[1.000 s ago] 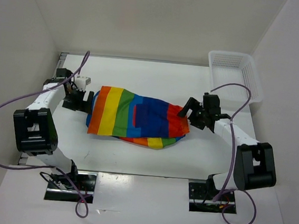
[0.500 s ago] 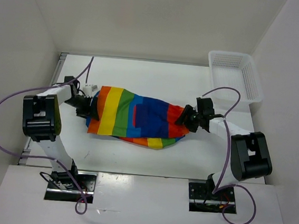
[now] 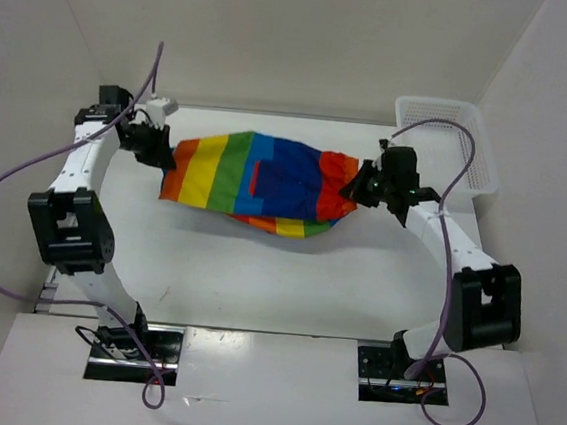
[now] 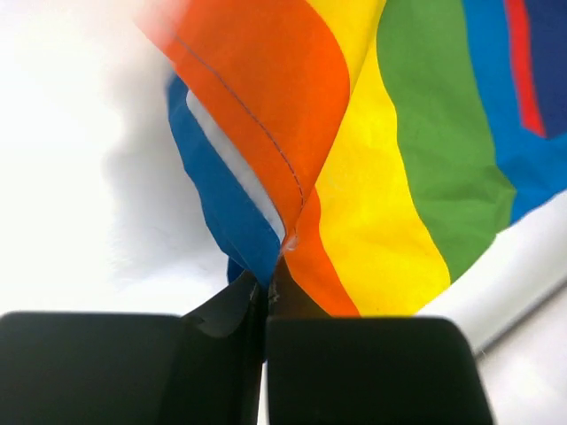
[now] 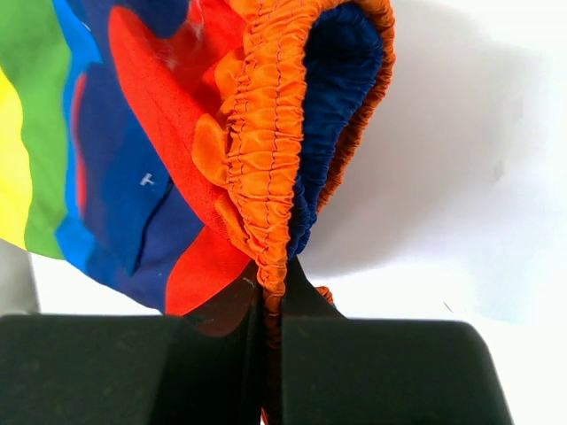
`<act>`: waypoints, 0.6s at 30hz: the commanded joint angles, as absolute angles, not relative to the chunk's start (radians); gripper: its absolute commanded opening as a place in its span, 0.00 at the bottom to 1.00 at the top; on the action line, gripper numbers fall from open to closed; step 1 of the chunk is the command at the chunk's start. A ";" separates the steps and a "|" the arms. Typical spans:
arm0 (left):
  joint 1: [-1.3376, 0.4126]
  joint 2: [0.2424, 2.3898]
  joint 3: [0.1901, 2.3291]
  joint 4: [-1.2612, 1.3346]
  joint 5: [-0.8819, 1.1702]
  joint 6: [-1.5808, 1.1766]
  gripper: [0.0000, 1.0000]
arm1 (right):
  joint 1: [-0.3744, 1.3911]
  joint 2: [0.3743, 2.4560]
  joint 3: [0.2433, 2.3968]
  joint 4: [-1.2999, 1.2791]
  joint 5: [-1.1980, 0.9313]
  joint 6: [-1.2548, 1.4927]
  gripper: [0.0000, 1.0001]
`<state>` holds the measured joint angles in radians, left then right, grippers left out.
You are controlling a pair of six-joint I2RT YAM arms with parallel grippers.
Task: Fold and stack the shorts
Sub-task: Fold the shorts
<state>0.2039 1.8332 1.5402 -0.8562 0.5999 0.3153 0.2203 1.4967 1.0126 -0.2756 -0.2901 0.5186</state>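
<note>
The rainbow-striped shorts (image 3: 257, 175) hang stretched between both arms above the white table, sagging in the middle. My left gripper (image 3: 165, 157) is shut on the orange leg hem (image 4: 292, 239) at the shorts' left end; orange, yellow and green stripes (image 4: 416, 168) fan out beyond the jaws. My right gripper (image 3: 350, 190) is shut on the gathered orange elastic waistband (image 5: 266, 186) at the right end, with navy lining (image 5: 341, 97) showing inside the fold.
A white mesh plastic basket (image 3: 480, 156) stands at the table's back right corner, just beyond the right arm. White walls close in on the left, the back and the right. Purple cables loop off both arms.
Both grippers closed on the ends of the shorts and lifted them off the table, carrying them toward the back. The fabric now hangs.
</note>
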 commanded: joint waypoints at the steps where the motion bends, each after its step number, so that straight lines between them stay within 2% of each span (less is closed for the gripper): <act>1: 0.206 1.671 1.620 -0.917 0.583 0.379 0.00 | 0.213 1.347 1.081 -0.314 -0.267 0.474 0.00; 8: 0.206 1.523 1.566 -1.006 0.666 0.379 0.00 | 0.204 1.096 1.052 -0.373 -0.285 0.497 0.00; 13: 0.261 1.476 1.759 -1.152 0.799 0.411 0.00 | 0.204 1.016 1.078 -0.396 -0.377 0.534 0.00; 18: 0.285 1.546 1.903 -1.236 0.704 0.367 0.00 | 0.204 1.002 1.059 -0.416 -0.419 0.592 0.00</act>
<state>0.2737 1.5276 1.8278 -1.1622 0.7116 0.3664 0.2115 1.0191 1.0473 -0.3927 -0.3794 0.5495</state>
